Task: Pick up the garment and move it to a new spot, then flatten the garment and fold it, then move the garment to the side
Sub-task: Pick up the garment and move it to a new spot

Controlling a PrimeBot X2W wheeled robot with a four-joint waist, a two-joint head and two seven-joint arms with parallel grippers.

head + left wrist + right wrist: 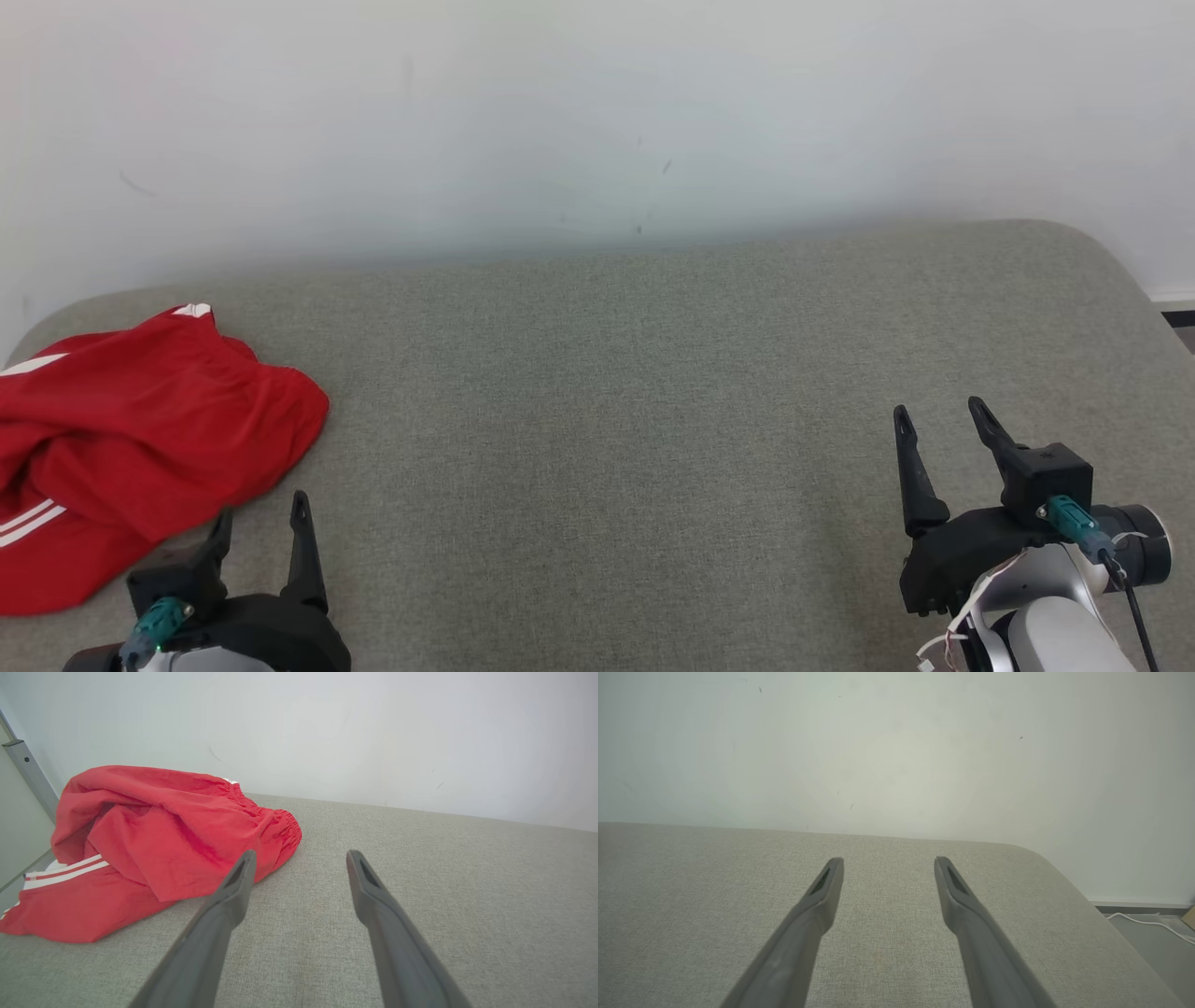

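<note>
Looking down from the head camera, a crumpled red garment of thin, crinkly synthetic cloth with white side stripes (140,439) lies heaped along the left edge of the grey, coarse-woven fabric-covered counter (607,420), whose far corners are rounded. Its gathered elastic waistband faces the counter's middle. The left end effector (261,511) sits at the near edge just beside the garment's hem, its two long dark tapered fingers spread apart with nothing between them. The right end effector (938,409) hangs near the right edge, well apart from the cloth, fingers likewise spread and empty. A plain, pale, lightly scuffed wall (597,112) rises behind the far edge.

From the left wrist, the garment (163,835) is a puffy mound of folds, its ruffled waistband resting on the counter (467,905). The left end effector (302,856) is splayed; one matte fingertip overlaps the red hem, though contact cannot be told. A grey metal post (28,765) stands beyond the left edge.

From the right wrist, the right end effector (888,861) is spread over bare weave (691,896) near the rounded far right corner. A thin white cable (1148,921) lies on the floor beyond it.
</note>
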